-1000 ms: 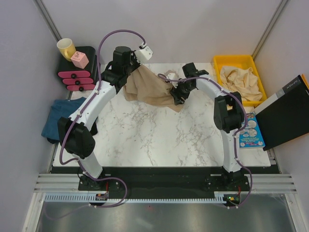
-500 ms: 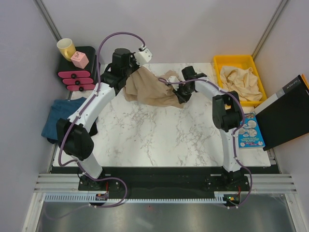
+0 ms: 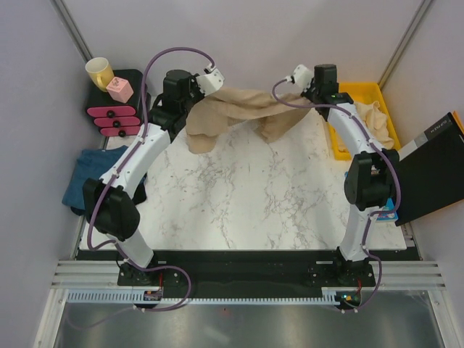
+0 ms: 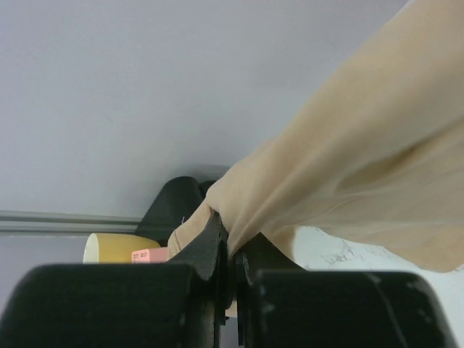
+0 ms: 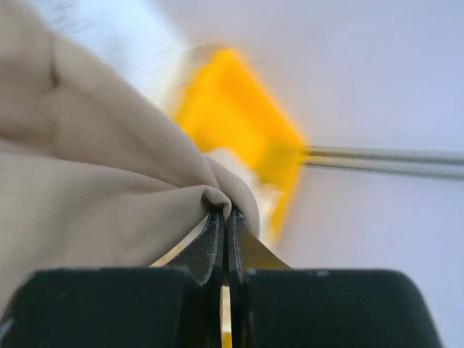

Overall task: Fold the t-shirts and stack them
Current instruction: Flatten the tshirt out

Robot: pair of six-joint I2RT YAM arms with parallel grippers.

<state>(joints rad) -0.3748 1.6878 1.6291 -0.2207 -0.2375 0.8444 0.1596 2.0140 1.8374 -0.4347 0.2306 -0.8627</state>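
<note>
Both ends of the tan t-shirt (image 3: pixel 239 107) are hanging above the far edge of the table (image 3: pixel 239 203), held up by left gripper (image 3: pixel 194 93) and right gripper (image 3: pixel 313 90), with the middle sagging limp and light. Left wrist: fingers (image 4: pixel 206 250) are pinching a bunched edge. Right wrist: fingers (image 5: pixel 206 250) are pressing together on a thin fold, so this soft cotton is probably wanting grips at seams or corners.

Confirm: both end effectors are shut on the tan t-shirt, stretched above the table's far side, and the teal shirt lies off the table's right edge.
Wrong side: the top external view shows the teal shirt off the left edge of the table. The rest stands: the left end effector and right end effector are shut on the tan t-shirt, stretched above the far side.
</note>
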